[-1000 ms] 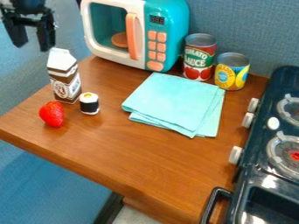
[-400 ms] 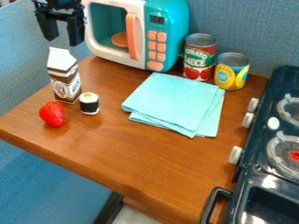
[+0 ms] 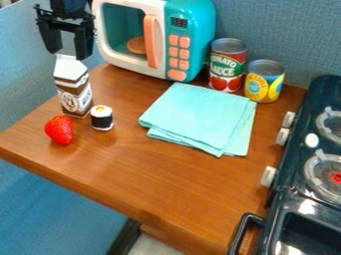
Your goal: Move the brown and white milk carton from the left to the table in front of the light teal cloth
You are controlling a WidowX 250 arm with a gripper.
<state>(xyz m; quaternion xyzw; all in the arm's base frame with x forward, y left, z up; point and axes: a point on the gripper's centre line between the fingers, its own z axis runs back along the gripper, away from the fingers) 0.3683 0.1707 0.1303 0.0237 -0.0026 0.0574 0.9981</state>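
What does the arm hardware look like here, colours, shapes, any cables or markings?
Matte-looking black throughout. The pincer has two chunky, angular black fingers hung from a wide, dark crossbar, with a blocky black body above it. No coloured markings or loose cables that I can make out; the rest of the arm is out of frame.

A toy kitchen fills this space. A toy microwave [image 3: 188, 45] and toy stove [image 3: 299, 164] show it.

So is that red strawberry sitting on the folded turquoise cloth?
No, the red strawberry sits on bare brown wood, left of the folded turquoise cloth.
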